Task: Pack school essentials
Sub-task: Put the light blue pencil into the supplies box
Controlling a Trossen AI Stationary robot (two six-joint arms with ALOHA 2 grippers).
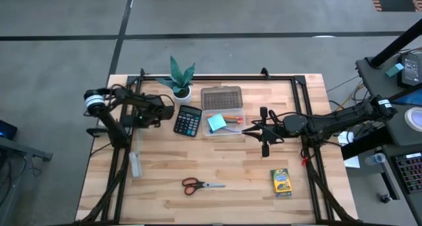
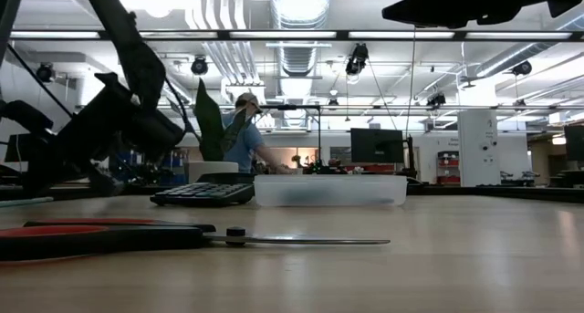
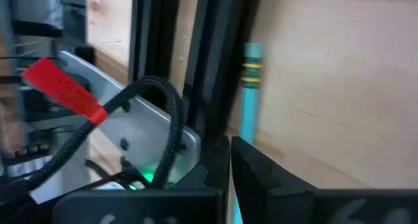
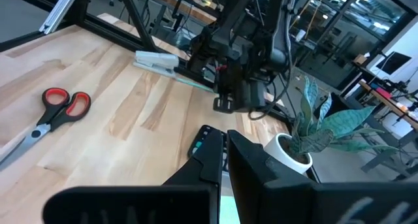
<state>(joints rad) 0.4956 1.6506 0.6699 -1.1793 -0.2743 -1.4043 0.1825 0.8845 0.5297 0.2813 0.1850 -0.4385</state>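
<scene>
Scissors [image 1: 202, 184] with red handles lie near the desk's [image 1: 231, 167] front edge and the crayon box [image 1: 281, 182] (lettering unreadable) sits front-right, while the right end effector [image 1: 257, 130], fingers shut and empty, reaches level beside the clear box [image 1: 223, 111], and the left end effector [image 1: 166, 111], likewise closed, holds nothing.

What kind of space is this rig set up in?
Probably a robotics lab or an open workshop. The low view shows exposed ceiling ducts, a monitor and a person at benches behind the wooden table; the high view shows a bare concrete floor.
</scene>
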